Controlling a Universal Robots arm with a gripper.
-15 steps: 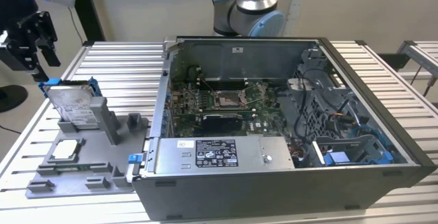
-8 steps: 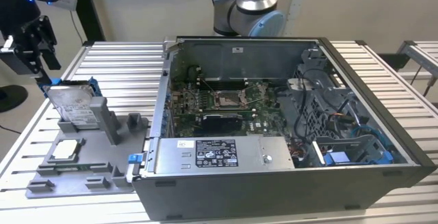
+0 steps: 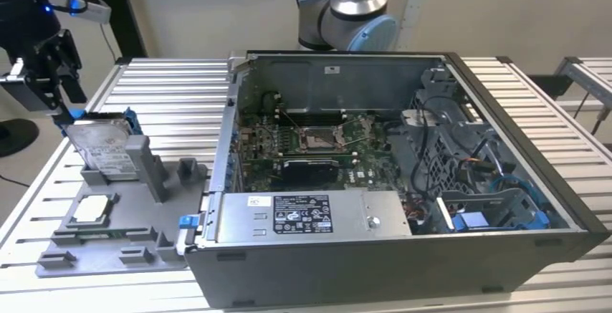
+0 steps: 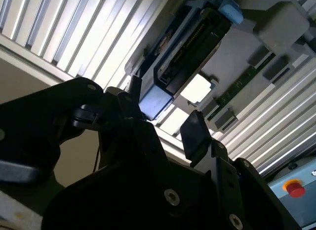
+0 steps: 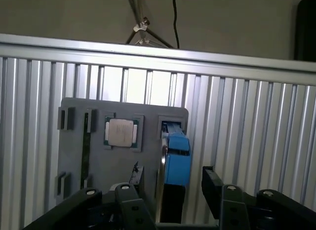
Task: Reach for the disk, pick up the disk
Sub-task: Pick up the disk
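Observation:
The disk [image 3: 99,145] stands on edge in a slot of the grey fixture [image 3: 160,244] at the exterior view's left. It is silver-grey with a white label and a blue bracket. My gripper [image 3: 59,92] hangs just above the disk's upper far corner and is open. In the first wrist view the disk [image 5: 176,158] appears edge-on, with the gripper [image 5: 174,186] straddling its line and one black finger [image 5: 212,185] on each side, apart from it. In the second wrist view the gripper [image 4: 160,120] is close to the blue end of the disk [image 4: 156,100].
A small square silver chip [image 3: 91,209] lies on the fixture in front of the disk. An open computer case [image 3: 402,270] with a long grey metal box [image 3: 306,216] takes up the middle and right. The table [image 3: 172,91] is ribbed metal.

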